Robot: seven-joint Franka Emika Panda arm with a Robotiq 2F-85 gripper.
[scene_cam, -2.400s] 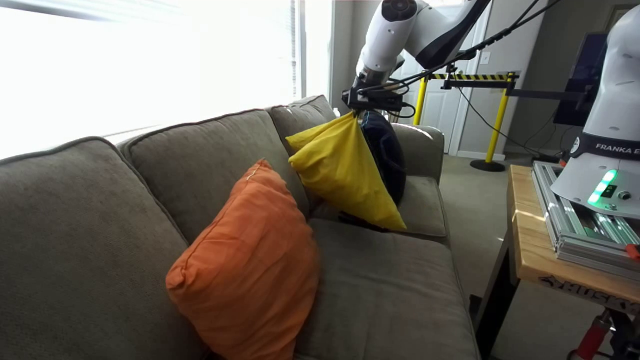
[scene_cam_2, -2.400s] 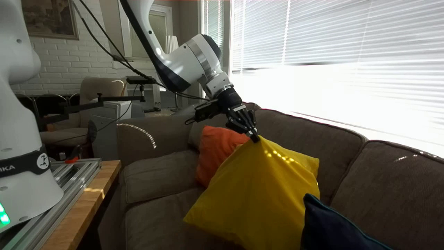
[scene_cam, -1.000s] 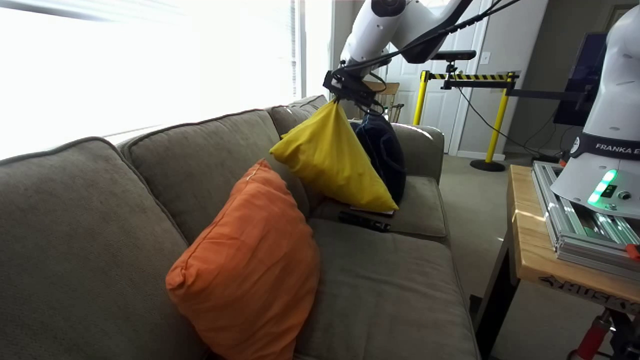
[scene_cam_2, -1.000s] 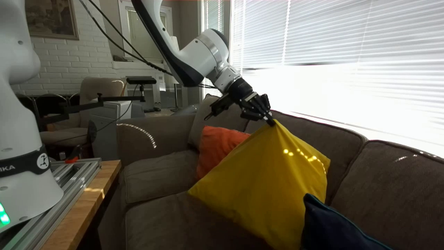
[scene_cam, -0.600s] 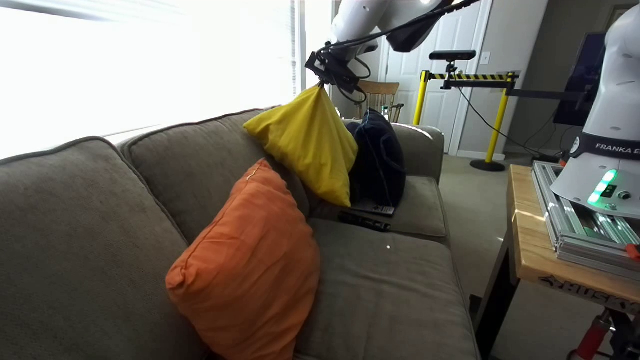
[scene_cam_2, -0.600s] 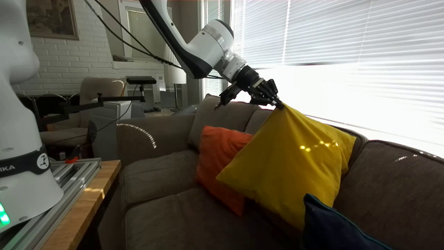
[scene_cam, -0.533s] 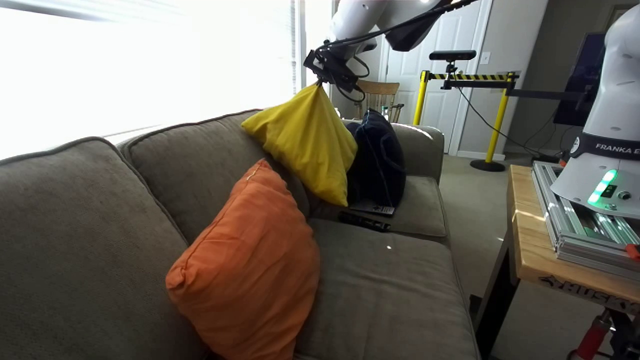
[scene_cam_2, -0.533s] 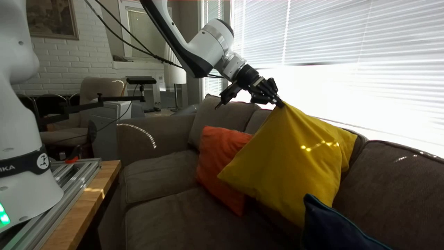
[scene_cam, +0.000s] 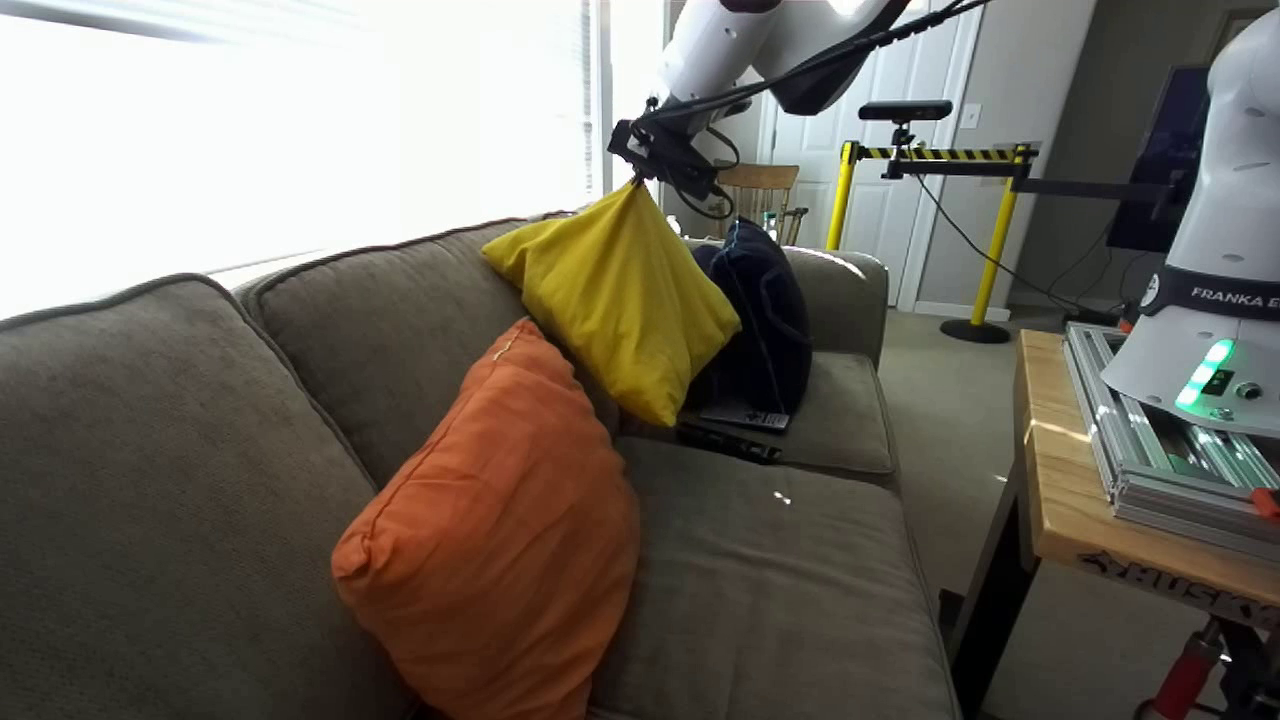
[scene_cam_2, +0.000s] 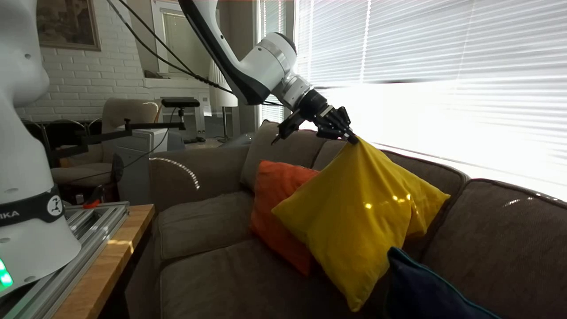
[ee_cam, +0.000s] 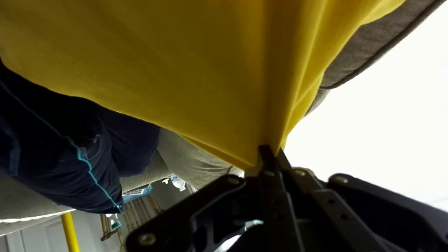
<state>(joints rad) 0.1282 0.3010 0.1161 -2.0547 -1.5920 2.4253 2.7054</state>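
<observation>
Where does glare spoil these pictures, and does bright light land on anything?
In both exterior views, parts of the large window wash out to white; in an exterior view, small light spots dot the yellow squarish fabric pillow and a curved streak crosses the brown fabric sofa arm; in the wrist view, the black two-fingered end effector looks dark beside white glare.

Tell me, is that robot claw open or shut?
Shut: the gripper pinches the yellow pillow, which bunches into creases at the grip and rises to a peak there in both exterior views.

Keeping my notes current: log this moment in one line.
hand: shut on yellow pillow, upper corner; on sofa: orange pillow, navy pillow; yellow pillow's sofa contact: unclear
</observation>
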